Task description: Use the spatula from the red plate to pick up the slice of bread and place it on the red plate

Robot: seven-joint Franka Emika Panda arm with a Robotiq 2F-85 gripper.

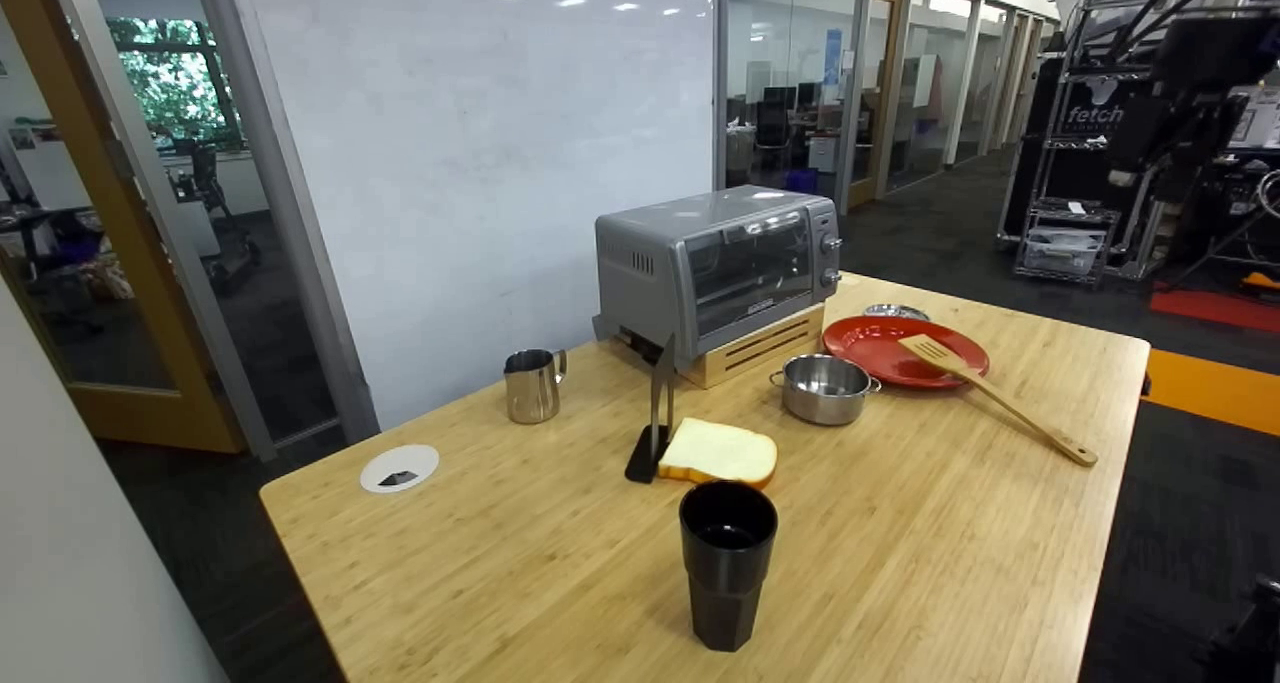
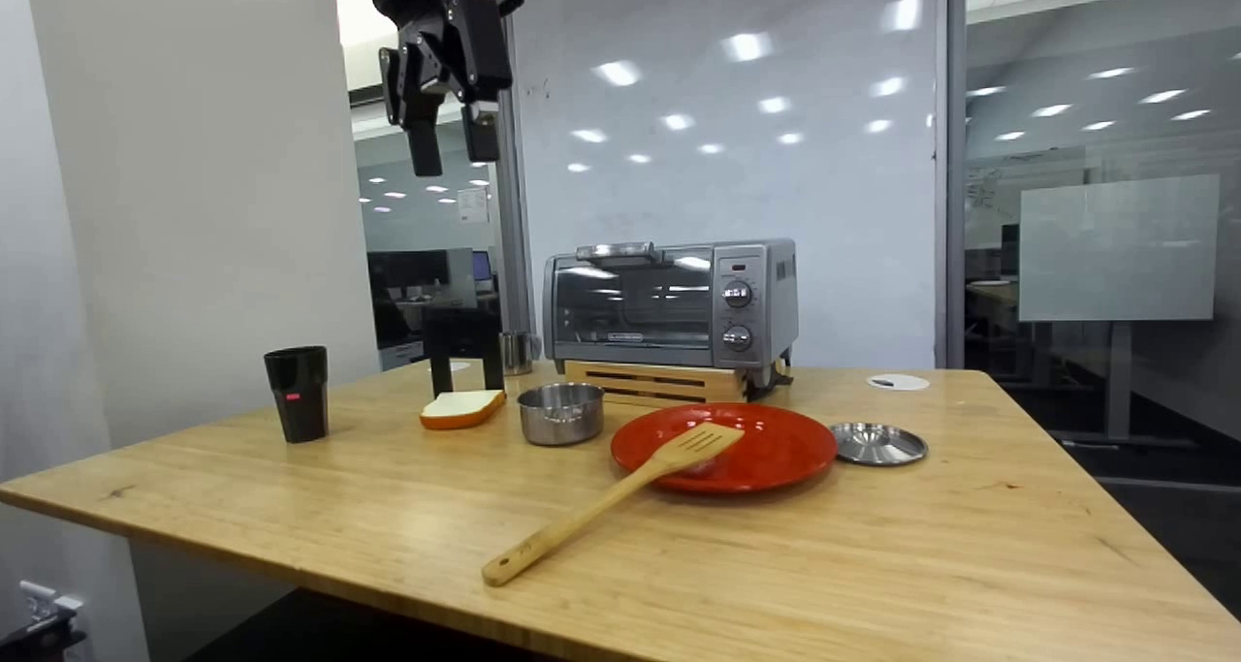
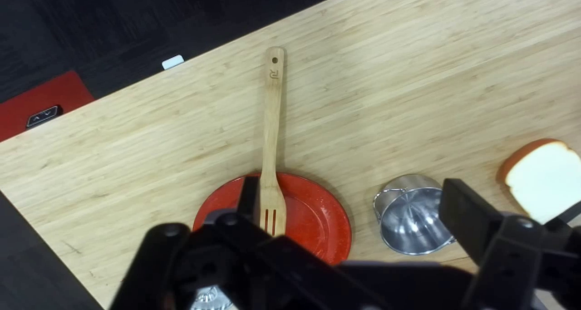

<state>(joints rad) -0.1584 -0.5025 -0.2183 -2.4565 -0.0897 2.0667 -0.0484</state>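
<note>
The wooden spatula (image 2: 582,517) rests with its slotted blade on the red plate (image 2: 776,449) and its handle reaching out onto the table. In the wrist view the spatula (image 3: 272,128) runs up and away from the plate. The slice of bread (image 1: 720,451) lies flat on the table beside a short black tool, and at the right edge of the wrist view part of the bread (image 3: 544,178) shows. My gripper (image 2: 454,158) hangs high above the table, fingers wide apart and nothing held. Its left finger hides part of the spatula blade in the wrist view.
A small metal bowl (image 2: 560,415) stands between plate and bread. Behind is a toaster oven (image 2: 669,303) on a wooden stand. Also on the table are a black cup (image 1: 728,563), the black tool (image 1: 645,453), a metal pitcher (image 1: 533,388) and a metal lid (image 2: 877,444).
</note>
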